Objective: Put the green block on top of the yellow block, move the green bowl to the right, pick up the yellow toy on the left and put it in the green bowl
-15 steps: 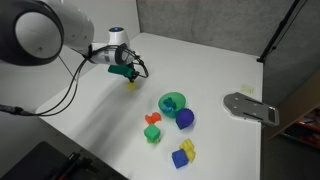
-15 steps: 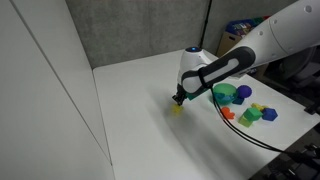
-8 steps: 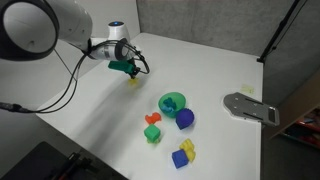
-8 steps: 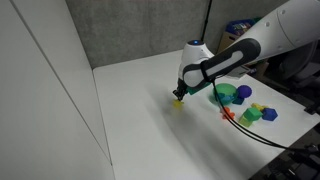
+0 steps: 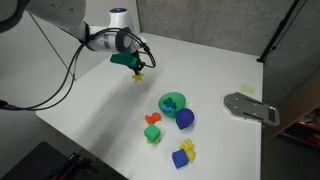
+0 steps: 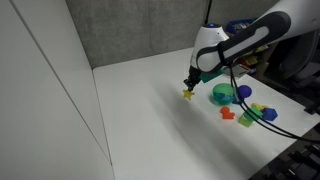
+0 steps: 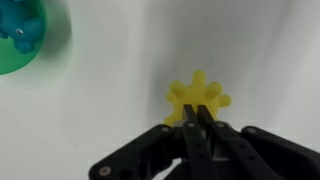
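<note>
Fingers (image 7: 188, 135) were clamped on one edge of the yellow toy (image 7: 197, 98), centre of the wrist view, green bowl (image 7: 18, 45) at upper left; a pinch that thin could have let the star twist free short of the bowl

**A robotics lab bench**

This looks like a lab test cell. A toy-strewn white worktop (image 5: 100, 110) is boxed in by grey partition panels (image 6: 140, 30). A white jointed robot arm (image 5: 95, 38) reaches over it, and a grey metal mounting plate (image 5: 250, 107) lies at its edge.
</note>
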### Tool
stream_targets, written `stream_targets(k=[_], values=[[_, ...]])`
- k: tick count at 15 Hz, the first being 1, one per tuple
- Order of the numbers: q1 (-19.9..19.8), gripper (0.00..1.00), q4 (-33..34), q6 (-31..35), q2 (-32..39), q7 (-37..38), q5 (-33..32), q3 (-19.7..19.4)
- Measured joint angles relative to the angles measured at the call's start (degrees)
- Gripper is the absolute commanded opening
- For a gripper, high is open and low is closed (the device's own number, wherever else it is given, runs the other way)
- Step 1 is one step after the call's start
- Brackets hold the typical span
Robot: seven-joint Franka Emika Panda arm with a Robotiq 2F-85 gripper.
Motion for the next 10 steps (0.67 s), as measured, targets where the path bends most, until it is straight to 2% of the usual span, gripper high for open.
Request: stream_targets(k=[10], values=[[-4.2,0.03,-17.3,0.0,-16.6,-2.4,-0.8,-3.1]])
